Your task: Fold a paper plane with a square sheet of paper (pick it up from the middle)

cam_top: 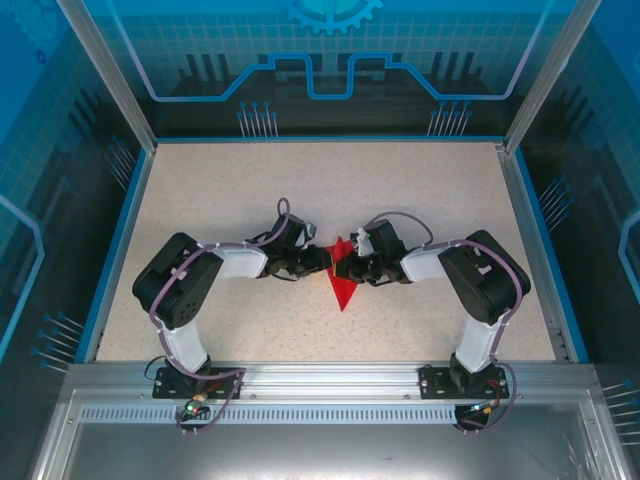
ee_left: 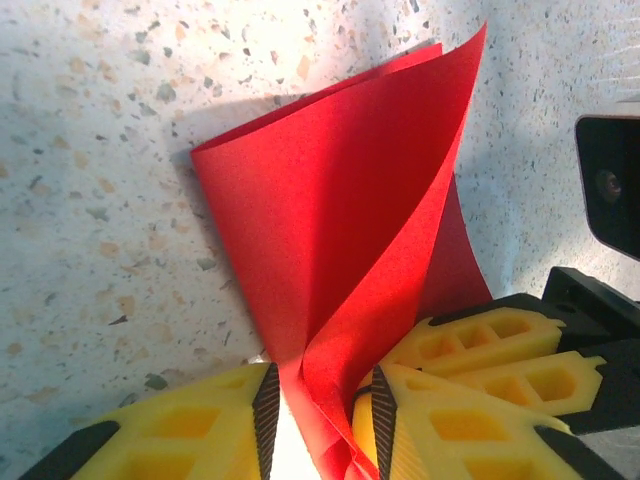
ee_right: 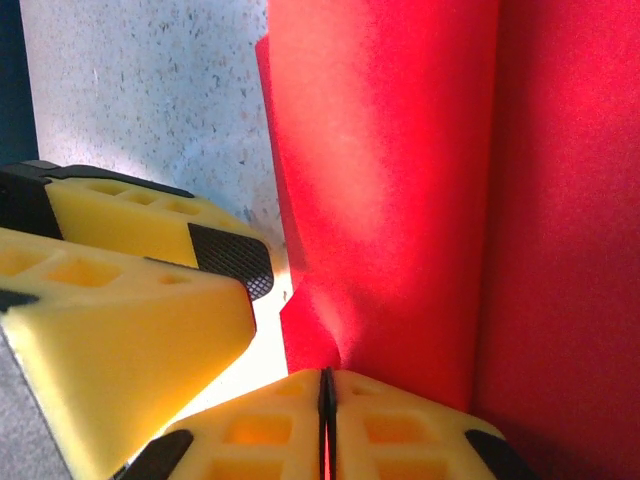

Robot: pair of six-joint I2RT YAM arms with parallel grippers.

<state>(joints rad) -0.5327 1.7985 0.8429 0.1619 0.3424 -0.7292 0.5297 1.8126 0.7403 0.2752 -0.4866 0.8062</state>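
The sheet of paper [cam_top: 342, 280] is thin, bright red and matte, creased into a narrow pointed shape. From above it sits near the middle of the speckled table, its tip pointing toward the near edge. Up close it is partly raised off the surface: two layers [ee_left: 340, 220] fan apart from a shared fold low down, the upper flap curling up to a sharp corner. The fold runs between the fingers of the left gripper [ee_left: 322, 410], with light showing beside it. The right gripper [ee_right: 325, 420] pinches a lower edge of the sheet [ee_right: 400, 180].
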